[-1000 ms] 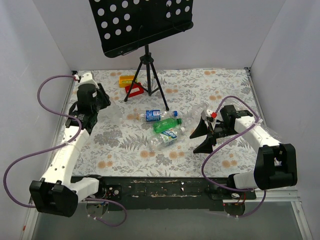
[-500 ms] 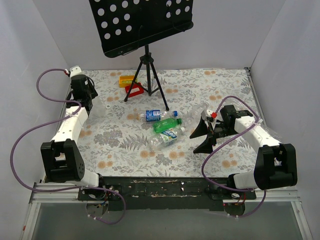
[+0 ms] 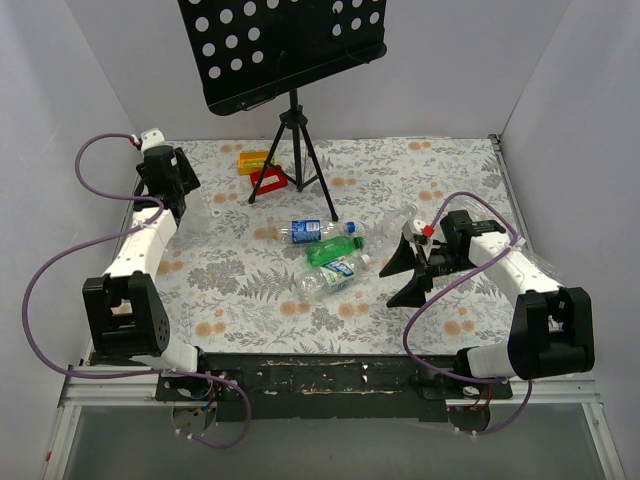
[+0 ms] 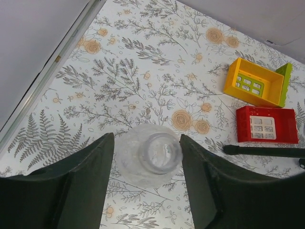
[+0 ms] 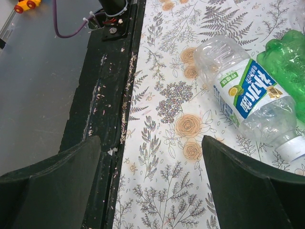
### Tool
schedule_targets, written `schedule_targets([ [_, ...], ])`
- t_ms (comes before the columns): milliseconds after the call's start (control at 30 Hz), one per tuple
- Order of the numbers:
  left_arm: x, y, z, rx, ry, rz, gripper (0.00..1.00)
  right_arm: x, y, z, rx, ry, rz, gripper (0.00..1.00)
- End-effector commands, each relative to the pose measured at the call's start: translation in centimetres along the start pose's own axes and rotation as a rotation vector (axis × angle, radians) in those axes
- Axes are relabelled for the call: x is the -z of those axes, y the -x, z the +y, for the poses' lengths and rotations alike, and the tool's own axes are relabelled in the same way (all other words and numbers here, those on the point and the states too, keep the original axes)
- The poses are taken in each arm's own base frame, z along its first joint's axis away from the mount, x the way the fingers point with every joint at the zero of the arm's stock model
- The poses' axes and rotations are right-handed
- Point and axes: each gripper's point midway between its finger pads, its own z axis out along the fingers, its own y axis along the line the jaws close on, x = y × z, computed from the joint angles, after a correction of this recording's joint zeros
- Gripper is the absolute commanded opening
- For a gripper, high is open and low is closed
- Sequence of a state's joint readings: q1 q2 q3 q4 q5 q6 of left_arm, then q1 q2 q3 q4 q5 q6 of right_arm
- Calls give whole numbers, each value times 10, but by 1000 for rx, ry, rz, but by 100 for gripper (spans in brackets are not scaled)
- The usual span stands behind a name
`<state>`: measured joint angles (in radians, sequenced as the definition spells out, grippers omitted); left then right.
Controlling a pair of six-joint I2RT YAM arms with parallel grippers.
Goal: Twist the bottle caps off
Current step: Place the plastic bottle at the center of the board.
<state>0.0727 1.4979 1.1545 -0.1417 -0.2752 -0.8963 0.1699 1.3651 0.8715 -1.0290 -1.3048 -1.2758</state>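
Note:
A clear bottle [image 4: 147,155] without a cap stands upright at the back left, seen from above through its open mouth. My left gripper [image 4: 147,191] hangs open over it, one finger on each side; in the top view this gripper [image 3: 175,181] is beside that bottle [image 3: 213,215]. Mid-table lie a blue-labelled bottle [image 3: 310,231], a green bottle [image 3: 335,250] and a clear labelled bottle [image 3: 328,277]. My right gripper [image 3: 405,270] stands open and empty to their right. Its wrist view shows the labelled bottle [image 5: 243,90] with a white cap [image 5: 293,148] and the green bottle [image 5: 286,62].
A yellow block [image 4: 257,82] and a red block [image 4: 268,125] lie at the back, next to a black tripod [image 3: 293,150] that carries a perforated black plate [image 3: 285,45]. One tripod leg [image 4: 267,150] reaches near the left gripper. White walls close three sides; a black rail [image 5: 102,109] edges the front.
My left arm has swung from a raised pose out to the back left and set down the uncapped clear bottle. The right arm and the lying bottles have not moved.

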Motion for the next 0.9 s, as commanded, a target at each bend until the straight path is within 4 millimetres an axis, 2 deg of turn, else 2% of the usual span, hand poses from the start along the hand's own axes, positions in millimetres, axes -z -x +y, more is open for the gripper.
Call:
schedule_targets([
  [0, 14, 36, 2, 17, 13, -69, 61, 1, 7, 2, 10, 4, -20, 95],
  [200, 35, 56, 0, 38, -10, -102, 76, 1, 7, 1, 15, 3, -18, 95],
  [333, 60, 70, -3, 73, -44, -140, 98, 1, 7, 2, 18, 2, -16, 95],
  [467, 92, 75, -3, 97, -97, -163, 98, 2, 7, 2, 28, -1, -12, 95],
  [533, 111, 75, -10, 92, -166, -166, 98, 2, 7, 2, 34, -3, -8, 95],
  [700, 169, 54, -43, 91, -456, -113, 98, 2, 9, 2, 46, -7, -11, 95],
  [867, 220, 8, -68, 76, -729, -15, 98, 7, 12, -2, 41, -30, -19, 96],
])
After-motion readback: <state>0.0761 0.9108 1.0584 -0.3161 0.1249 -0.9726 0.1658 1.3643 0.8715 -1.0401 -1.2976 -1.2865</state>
